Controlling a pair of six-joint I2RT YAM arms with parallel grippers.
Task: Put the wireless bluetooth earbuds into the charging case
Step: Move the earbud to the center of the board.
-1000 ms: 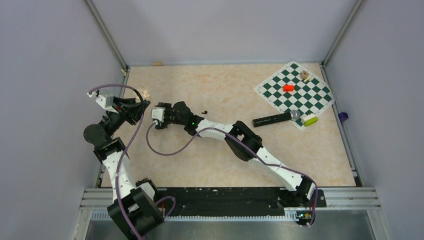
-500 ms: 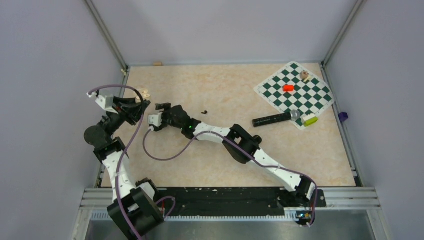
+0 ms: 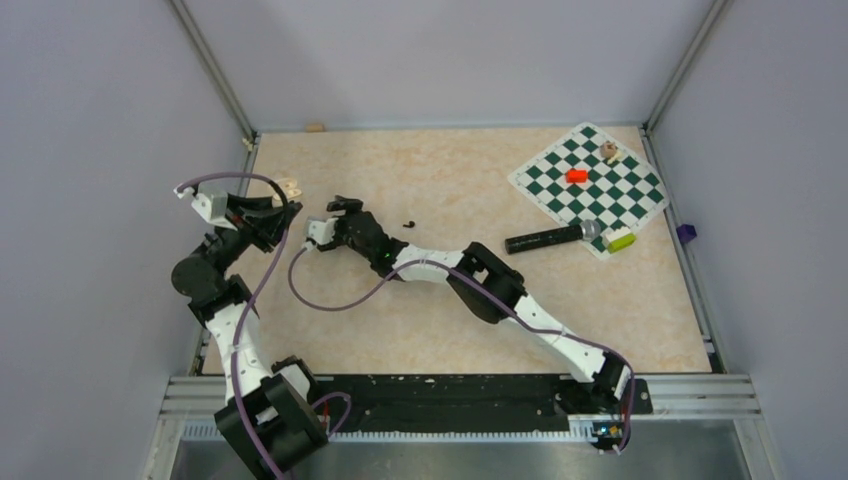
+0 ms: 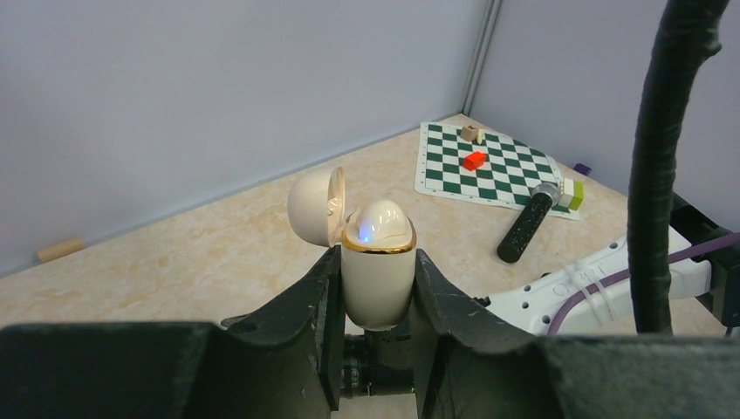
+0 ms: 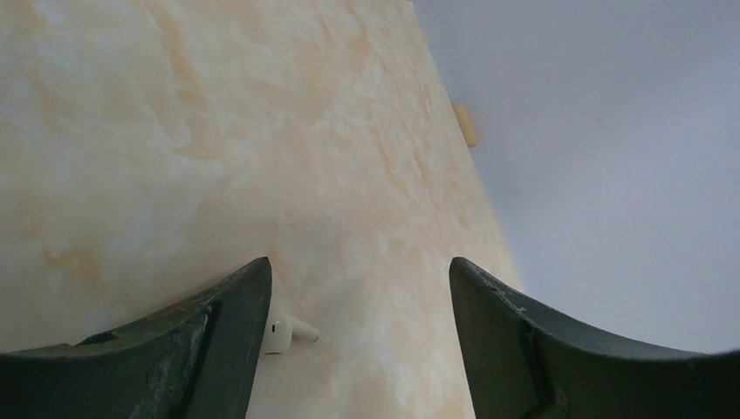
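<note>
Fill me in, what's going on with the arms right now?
The left end effector is shut on the cream charging case and holds it with the lid flipped open. The right end effector is open and low over the table. A white earbud lies on the surface close beside one of its fingers, not gripped. That earbud is not yet picked up or in the case.
</note>
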